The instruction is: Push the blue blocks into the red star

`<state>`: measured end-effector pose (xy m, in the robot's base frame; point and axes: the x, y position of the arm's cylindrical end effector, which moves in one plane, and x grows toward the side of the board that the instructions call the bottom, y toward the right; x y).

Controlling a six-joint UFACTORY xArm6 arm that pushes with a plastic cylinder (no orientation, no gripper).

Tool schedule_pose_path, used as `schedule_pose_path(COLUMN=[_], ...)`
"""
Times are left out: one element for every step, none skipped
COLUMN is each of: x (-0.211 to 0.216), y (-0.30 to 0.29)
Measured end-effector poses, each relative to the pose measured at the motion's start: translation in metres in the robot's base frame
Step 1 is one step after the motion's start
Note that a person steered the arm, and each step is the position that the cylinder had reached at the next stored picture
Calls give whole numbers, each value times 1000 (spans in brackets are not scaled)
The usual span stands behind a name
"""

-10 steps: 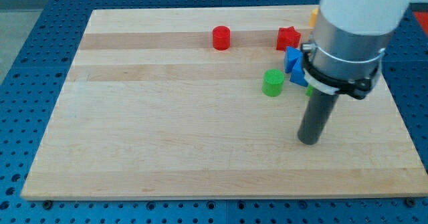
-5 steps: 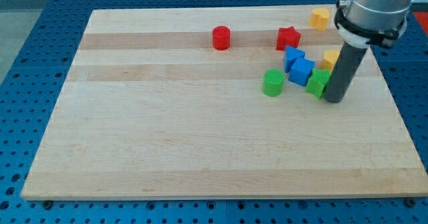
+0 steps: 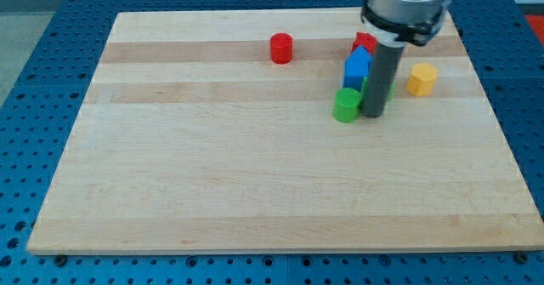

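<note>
My tip [image 3: 372,114] rests on the board just right of the green cylinder [image 3: 346,105], touching or nearly touching it. The blue blocks [image 3: 357,67] sit just above the tip, stacked close together; the rod hides their right side, so their number and shape are unclear. The red star [image 3: 365,42] lies directly above the blue blocks and seems to touch them; the arm partly covers it. A sliver of a second green block [image 3: 365,86] shows behind the rod.
A red cylinder [image 3: 281,48] stands at the view's top, left of the cluster. A yellow block [image 3: 421,78] lies right of the rod. The wooden board [image 3: 255,174] ends close above the star.
The tip swept from the lower right up and then left. The blue blocks moved up-left against the red star, the green block shifted left behind the rod, and the yellow block is uncovered.
</note>
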<state>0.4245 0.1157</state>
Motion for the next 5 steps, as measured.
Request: schedule_pose_path(x=[-17, -41, -60, -60, -42], y=[-15, -26, -22, -22, -25])
